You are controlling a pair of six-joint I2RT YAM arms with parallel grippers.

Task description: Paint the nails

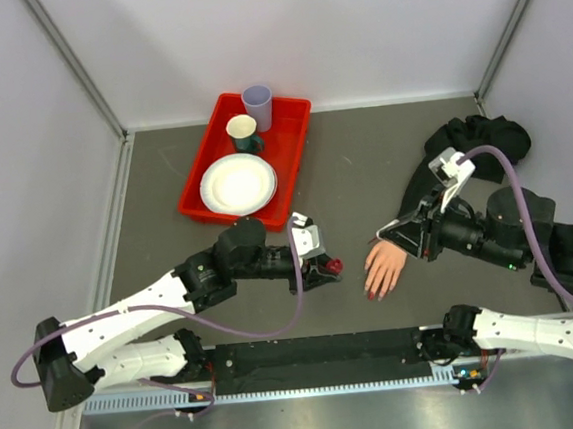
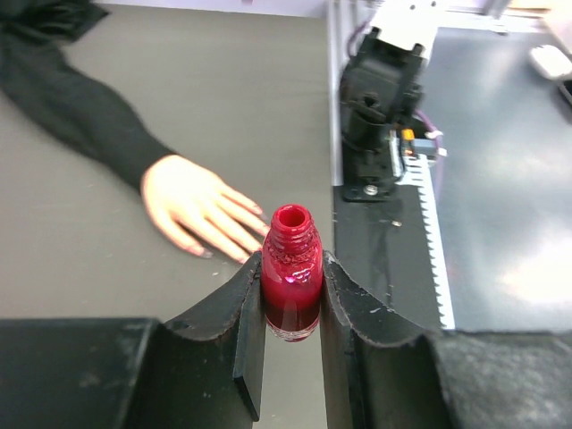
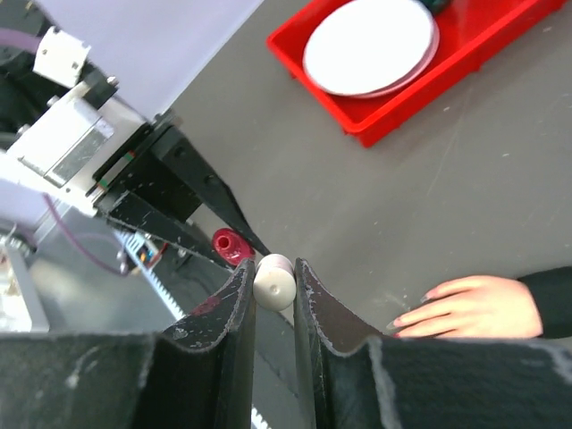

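From the left wrist: open-necked polish bottle pinched tight in left gripper; only from the right wrist: pale round knob nipped in near-closed right gripper; nails between both, by table's near edge.

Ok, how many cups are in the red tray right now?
2. A lilac cup stands at the far end of the red tray; a dark green cup with a white inside sits just nearer, next to the white plate. None appears hidden.
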